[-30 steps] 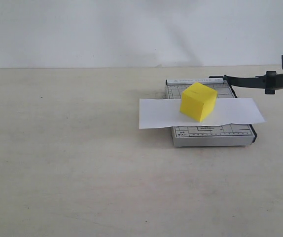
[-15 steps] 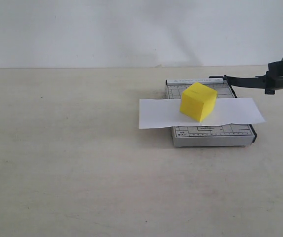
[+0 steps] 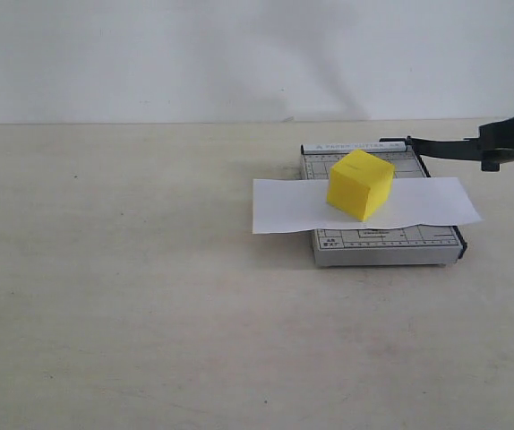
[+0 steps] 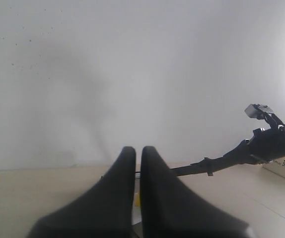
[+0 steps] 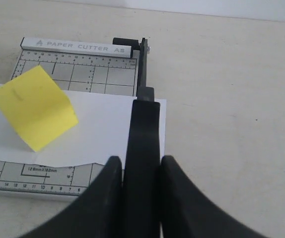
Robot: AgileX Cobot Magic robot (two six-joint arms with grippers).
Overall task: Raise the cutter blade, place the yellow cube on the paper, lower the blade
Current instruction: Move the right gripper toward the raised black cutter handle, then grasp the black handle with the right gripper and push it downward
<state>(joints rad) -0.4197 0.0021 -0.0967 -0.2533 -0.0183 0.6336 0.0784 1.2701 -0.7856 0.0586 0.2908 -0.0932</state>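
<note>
On a pale desk [image 3: 149, 313], the yellow cube [image 3: 360, 184] sits on the paper [image 3: 284, 206] across the cutter base [image 3: 387, 246]. Above the base, the right gripper [image 5: 141, 161] clamps the raised cutter blade [image 3: 445, 146]. The left gripper [image 4: 138, 151] is closed and empty.

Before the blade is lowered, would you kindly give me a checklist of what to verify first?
1. The yellow cube rests on the paper: ok.
2. The cube stands apart from the cutting edge of the cutter base: ok.
3. The cutter blade is raised, and the paper runs beneath it: ok.
4. The right hand closes on both sides of the blade's handle: ok.
5. The left hand is shut, away from the cutter: ok.
6. Whether the grip is firm enough not to slip: cannot tell.
</note>
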